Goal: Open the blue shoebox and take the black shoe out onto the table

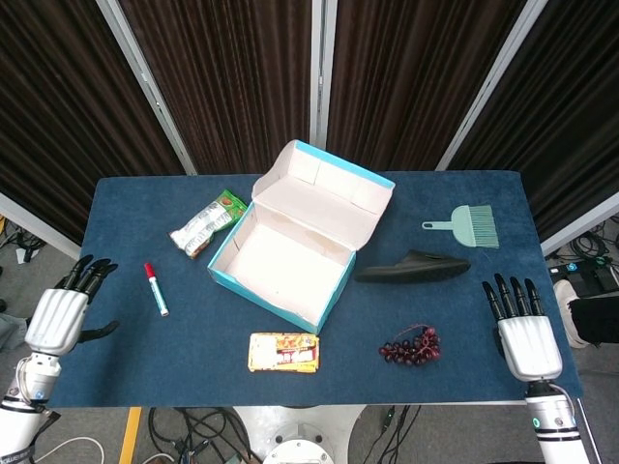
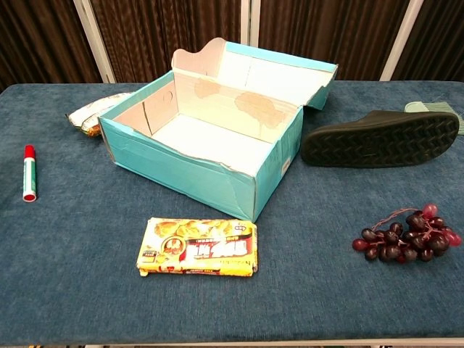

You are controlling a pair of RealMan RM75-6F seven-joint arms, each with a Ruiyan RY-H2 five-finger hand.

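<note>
The blue shoebox point(image 1: 285, 277) point(image 2: 203, 156) stands in the middle of the table with its lid folded back, and its inside is bare. The black shoe point(image 1: 413, 267) point(image 2: 380, 139) lies on its side on the cloth just right of the box, sole facing the chest view. My right hand point(image 1: 523, 332) hovers at the table's near right corner, open, fingers straight and apart, well clear of the shoe. My left hand point(image 1: 63, 314) is off the table's near left edge, open and holding nothing. Neither hand shows in the chest view.
A red-capped marker point(image 1: 156, 288) and a snack packet point(image 1: 208, 222) lie left of the box. A yellow snack pack point(image 1: 283, 352) sits in front of it. Dark grapes point(image 1: 411, 345) lie near the front right. A green brush point(image 1: 465, 225) rests at the far right.
</note>
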